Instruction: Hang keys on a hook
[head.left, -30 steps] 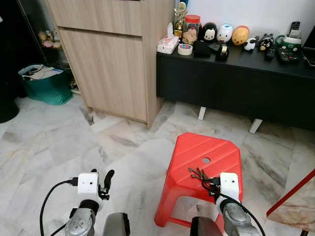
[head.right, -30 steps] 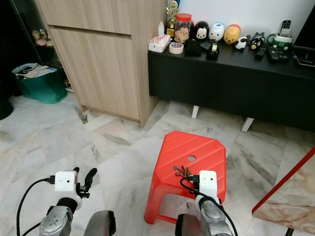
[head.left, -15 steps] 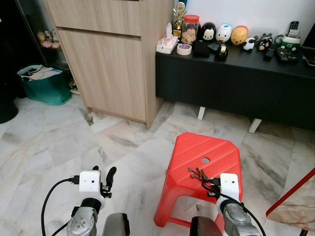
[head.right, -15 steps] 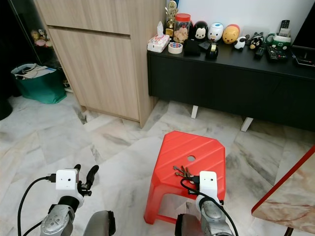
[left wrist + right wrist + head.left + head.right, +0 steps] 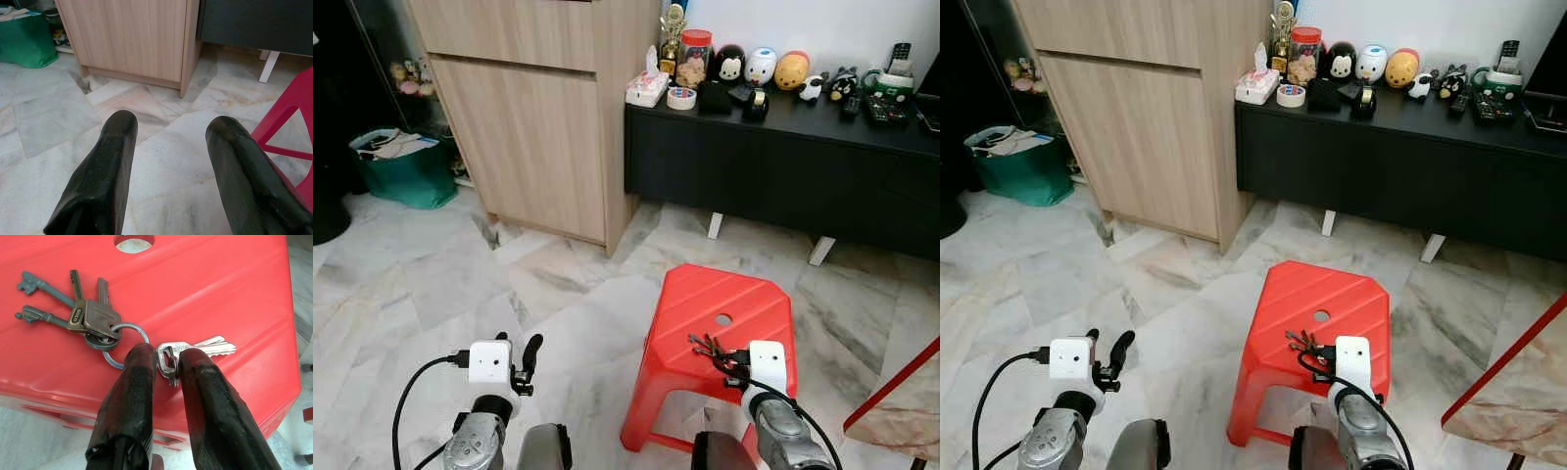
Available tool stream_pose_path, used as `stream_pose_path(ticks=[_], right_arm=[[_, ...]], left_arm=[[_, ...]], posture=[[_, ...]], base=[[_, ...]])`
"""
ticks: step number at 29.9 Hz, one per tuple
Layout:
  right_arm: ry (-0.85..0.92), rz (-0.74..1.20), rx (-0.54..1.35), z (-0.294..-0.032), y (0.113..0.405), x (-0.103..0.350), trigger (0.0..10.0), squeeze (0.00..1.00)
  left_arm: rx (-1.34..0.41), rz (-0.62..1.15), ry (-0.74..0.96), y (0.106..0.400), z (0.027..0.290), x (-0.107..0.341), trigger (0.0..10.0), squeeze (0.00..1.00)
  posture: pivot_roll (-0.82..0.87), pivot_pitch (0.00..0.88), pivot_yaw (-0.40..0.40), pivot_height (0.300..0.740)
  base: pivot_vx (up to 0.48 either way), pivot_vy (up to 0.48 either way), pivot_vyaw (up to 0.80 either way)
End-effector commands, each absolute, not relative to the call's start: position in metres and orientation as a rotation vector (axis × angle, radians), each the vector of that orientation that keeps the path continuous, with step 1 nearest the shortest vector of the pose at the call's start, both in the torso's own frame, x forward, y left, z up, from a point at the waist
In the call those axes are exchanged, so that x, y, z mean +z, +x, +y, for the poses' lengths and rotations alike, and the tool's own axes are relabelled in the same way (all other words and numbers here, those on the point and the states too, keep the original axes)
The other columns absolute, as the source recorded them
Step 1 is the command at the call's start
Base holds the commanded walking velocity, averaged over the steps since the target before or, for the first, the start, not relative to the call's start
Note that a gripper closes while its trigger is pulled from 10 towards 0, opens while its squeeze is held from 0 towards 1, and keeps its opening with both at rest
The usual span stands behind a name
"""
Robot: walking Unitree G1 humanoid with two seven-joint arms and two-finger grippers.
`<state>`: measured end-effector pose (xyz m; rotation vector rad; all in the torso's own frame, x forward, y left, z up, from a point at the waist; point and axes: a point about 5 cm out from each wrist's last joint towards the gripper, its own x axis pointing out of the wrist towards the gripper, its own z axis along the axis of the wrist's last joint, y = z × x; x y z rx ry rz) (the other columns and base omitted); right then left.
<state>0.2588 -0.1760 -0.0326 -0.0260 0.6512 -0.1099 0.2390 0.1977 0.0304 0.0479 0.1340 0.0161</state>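
A bunch of keys (image 5: 93,320) lies on top of a red plastic stool (image 5: 744,294): dark old keys on a large ring, linked to two silver keys (image 5: 208,348). In the eye views the keys (image 5: 707,345) sit near the stool's front edge. My right gripper (image 5: 167,361) is down at the stool top, its two black fingers pinched on the small clasp joining the silver keys to the ring. My left gripper (image 5: 516,346) hovers open over the marble floor, left of the stool, holding nothing.
A tall wooden cabinet (image 5: 538,127) stands ahead on the left. A low black sideboard (image 5: 783,166) with toys, jars and remotes runs along the back wall. A green bag (image 5: 401,171) sits at far left. A marble table corner (image 5: 906,411) juts in at bottom right.
My right gripper has stayed in place at the keys. The left arm has barely moved.
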Motion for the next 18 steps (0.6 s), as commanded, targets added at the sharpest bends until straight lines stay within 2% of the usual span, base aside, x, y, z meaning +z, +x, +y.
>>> stream_pose_path(ticks=[1, 18], right_arm=[[-0.023, 0.646, -0.123, -0.1780, 0.2605, -0.0315, 10.0, 0.00], [-0.015, 0.662, -0.126, -0.1746, 0.2534, -0.0372, 10.0, 0.00]], left_arm=[[0.012, 0.142, 0.067, 0.2378, 0.1992, 0.0305, 10.0, 0.00], [0.014, 0.156, 0.071, 0.2362, 0.2015, 0.0272, 10.0, 0.00]], posture=[[0.04, 0.022, -0.028, 0.591], [0.04, 0.025, -0.026, 0.591]], base=[[0.000, 0.000, 0.00], [0.000, 0.000, 0.00]])
